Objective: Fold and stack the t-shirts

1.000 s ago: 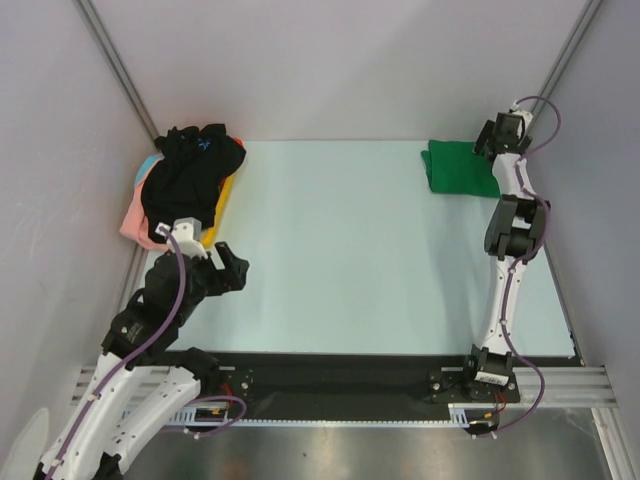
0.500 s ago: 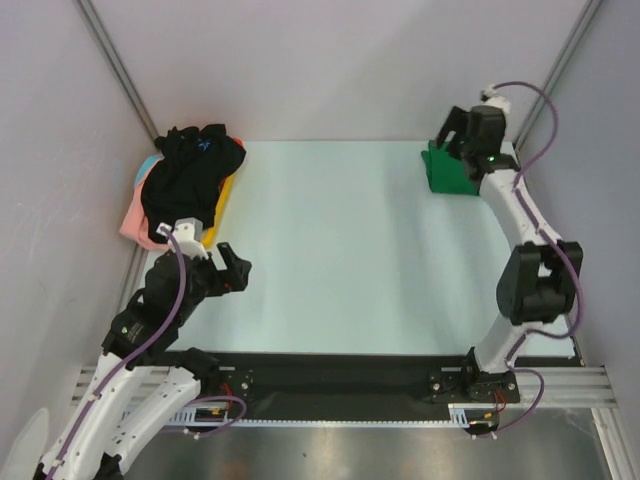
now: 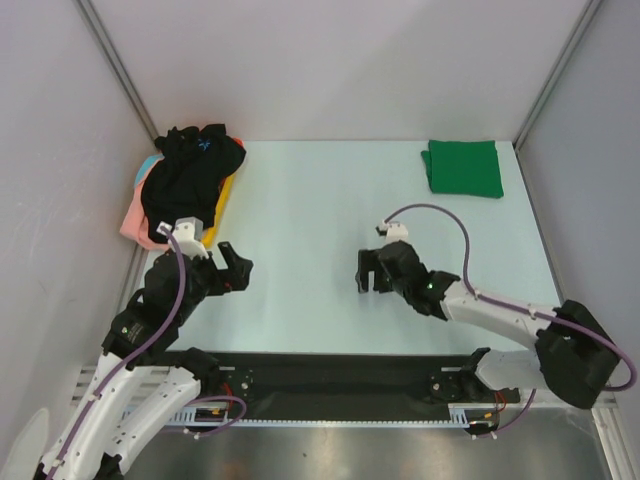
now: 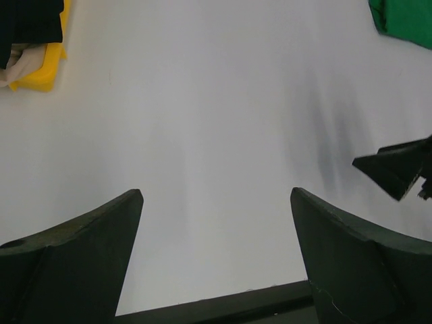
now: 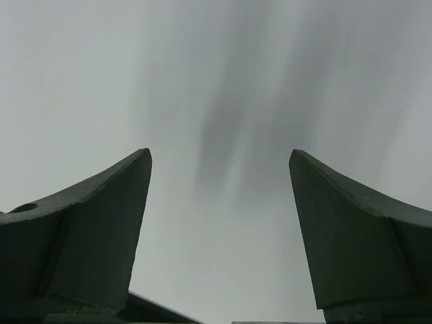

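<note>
A folded bright green t-shirt lies at the table's far right; a corner of it shows in the left wrist view. A crumpled black t-shirt with a small blue mark tops a pile at the far left, over pink and light blue cloth, in a yellow bin. The yellow bin's corner and black cloth show in the left wrist view. My left gripper is open and empty, in front of the pile. My right gripper is open and empty, low over mid-table.
The pale table is walled at the back and both sides. A black strip runs along the near edge by the arm bases. One right fingertip shows in the left wrist view.
My right arm has swung away from the green shirt at the far right and down to the middle of the table, facing left. The left arm has barely moved.
</note>
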Robot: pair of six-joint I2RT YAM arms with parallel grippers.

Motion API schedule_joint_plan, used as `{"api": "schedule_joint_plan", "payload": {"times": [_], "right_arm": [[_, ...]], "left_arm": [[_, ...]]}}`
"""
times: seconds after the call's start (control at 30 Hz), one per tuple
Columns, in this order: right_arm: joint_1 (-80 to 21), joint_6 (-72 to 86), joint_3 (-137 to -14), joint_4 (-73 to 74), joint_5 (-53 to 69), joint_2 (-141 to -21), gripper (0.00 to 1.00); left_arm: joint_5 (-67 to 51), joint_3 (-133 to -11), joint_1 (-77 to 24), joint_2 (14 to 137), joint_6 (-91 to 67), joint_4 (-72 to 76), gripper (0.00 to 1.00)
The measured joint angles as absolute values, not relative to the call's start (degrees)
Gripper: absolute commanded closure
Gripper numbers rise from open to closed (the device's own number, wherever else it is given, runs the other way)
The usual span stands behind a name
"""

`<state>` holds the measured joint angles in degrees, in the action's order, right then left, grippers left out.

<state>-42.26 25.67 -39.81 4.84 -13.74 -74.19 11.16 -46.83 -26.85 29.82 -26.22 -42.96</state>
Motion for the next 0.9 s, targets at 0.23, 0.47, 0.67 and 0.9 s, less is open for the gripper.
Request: {"api": "schedule_joint_plan", "payload": {"times": [0.23,0.47,0.67,0.9], "right_arm": [[-53.6,32.2,-28.7,0.8,-18.2,-64.7,0.13],[-56.5,34.6,-26.6,-1.9,-19.7,-64.2,0.13],[-56.5,34.8,-26.4,-3.7,-20.1,-64.2,0.13],[-56.8,35.6,-24.7,-6.5,-19.1,-65.4,0.13]], "left_arm": [[11.2,-46.8,-26.9,29.4,-25.9,-42.7,0.03],[11.5,-46.8,-26.9,29.3,-25.9,-42.8,0.03],[11.8,-46.8,-26.9,29.1,-25.9,-42.7,0.04],[11.9,-46.8,-26.9,28.9,-25.7,-42.7,0.03]]}}
